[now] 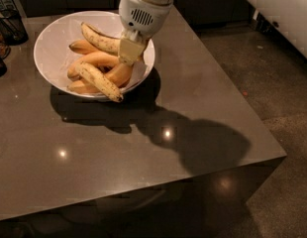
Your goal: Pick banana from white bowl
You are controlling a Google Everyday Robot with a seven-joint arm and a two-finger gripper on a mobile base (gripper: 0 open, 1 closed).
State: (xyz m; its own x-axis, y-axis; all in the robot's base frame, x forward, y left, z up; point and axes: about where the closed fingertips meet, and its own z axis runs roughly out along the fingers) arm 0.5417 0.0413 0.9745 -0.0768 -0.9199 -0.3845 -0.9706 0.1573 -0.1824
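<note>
Camera view: arm angled down from above, tool (130, 51) at banana (99, 37) end, white bowl (49, 48); grip unclear.

White bowl (50, 47) on table (94, 150), pincer (129, 51) above

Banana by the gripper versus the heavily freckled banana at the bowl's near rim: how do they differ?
The banana is paler with sparse flecks; the freckled banana is densely spotted. The banana lies at the far side of the white bowl, one end under the gripper; the freckled banana lies at the near side, its end over the rim, clear of the gripper. Both are long and curved.
</note>
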